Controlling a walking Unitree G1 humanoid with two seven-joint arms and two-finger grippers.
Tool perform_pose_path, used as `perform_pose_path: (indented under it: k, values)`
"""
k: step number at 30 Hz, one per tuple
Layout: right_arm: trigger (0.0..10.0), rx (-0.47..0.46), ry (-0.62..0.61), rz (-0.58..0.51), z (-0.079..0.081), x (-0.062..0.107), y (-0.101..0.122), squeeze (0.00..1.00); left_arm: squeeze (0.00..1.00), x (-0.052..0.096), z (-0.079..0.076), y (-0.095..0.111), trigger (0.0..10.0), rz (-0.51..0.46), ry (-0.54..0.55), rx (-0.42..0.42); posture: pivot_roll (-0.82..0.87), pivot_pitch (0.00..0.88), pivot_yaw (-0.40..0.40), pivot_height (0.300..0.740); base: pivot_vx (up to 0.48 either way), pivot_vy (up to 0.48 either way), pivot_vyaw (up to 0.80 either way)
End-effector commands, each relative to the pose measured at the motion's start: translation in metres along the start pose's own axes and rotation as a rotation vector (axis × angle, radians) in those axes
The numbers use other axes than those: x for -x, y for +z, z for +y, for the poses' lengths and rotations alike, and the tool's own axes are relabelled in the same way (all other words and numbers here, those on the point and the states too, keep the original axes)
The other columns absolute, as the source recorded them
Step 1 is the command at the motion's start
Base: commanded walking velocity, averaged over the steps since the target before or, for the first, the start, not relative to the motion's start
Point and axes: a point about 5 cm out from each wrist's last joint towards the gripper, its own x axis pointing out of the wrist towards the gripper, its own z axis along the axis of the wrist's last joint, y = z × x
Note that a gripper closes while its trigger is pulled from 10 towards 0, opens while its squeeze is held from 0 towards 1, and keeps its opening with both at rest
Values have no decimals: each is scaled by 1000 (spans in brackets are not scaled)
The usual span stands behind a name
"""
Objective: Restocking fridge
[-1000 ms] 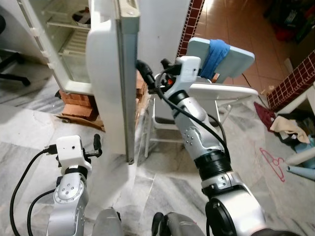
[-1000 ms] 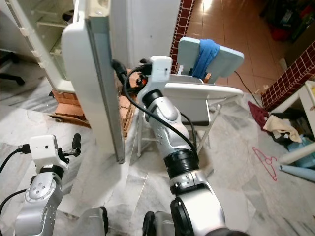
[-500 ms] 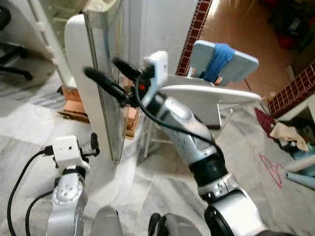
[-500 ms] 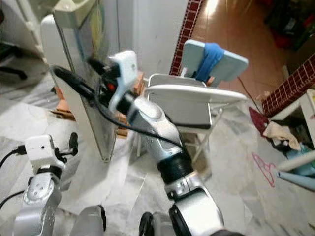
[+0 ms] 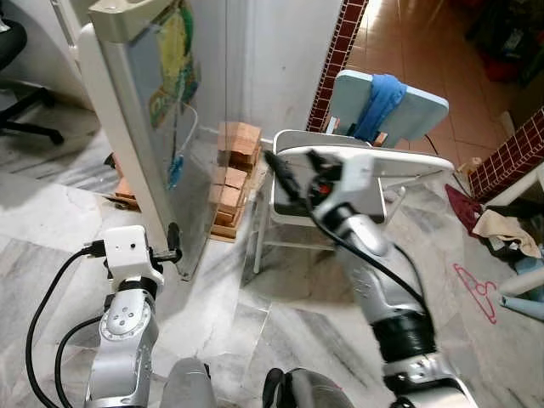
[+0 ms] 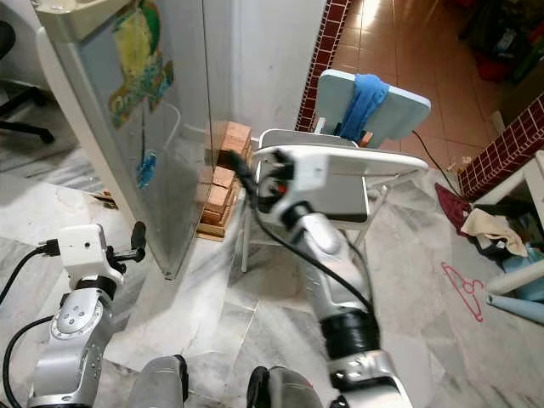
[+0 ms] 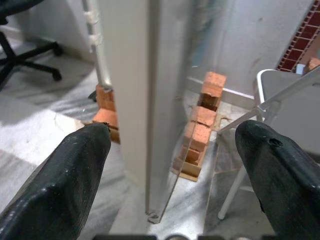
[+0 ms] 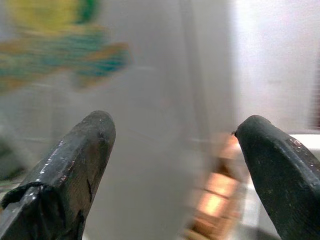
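A: Where was the fridge door [image 5: 140,127] at that moment?

B: Far left of the scene, standing edge-on to the robot, its grey outer face turned right with a yellow-and-green sticker [image 6: 136,59] high up on it. Its lower corner stood just above the marble floor [image 5: 255,314].

A: And the left claw [image 5: 172,242]?

B: Low on the near left, short of the door's bottom edge. In the wrist view the two black fingers [image 7: 80,175] were spread wide, released, with the door's edge running up beyond them, nothing gripped.

A: The right one?

B: The right claw [image 5: 293,174] was raised mid-scene, to the right of the door and apart from it, in front of the folding chair [image 6: 340,174]. Its fingers [image 8: 70,170] were parted too, empty, pointing at the door's blurred face.

A: What else was around?

B: A stack of red bricks [image 5: 234,174] sat on the floor by the white wall, between door and chair. A blue cloth [image 5: 381,98] hung over the chair's pale back. Far right on the floor lay a pink hanger [image 5: 476,289] and some crumpled clothes [image 5: 501,229].
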Motion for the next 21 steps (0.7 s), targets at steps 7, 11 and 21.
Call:
perform_pose_path:
  k: [7, 11, 21]
  values:
    - [10000, 101, -145, -35, -25, 22, 9, 0, 0, -4, -5, 9, 10000, -56, -58, -75, 91, 136, -43, 740, 0, 0, 0]
    - [10000, 110, -194, -6, -28, 34, -1, 0, 0, -7, -3, 9, 10000, -50, -62, -80, 90, 133, -38, 740, 0, 358, 0]
    - [10000, 132, -221, -12, -27, 36, 0, 0, 0, -16, 1, 14, 10000, -70, -56, -90, 90, 120, -44, 740, 0, 475, 0]
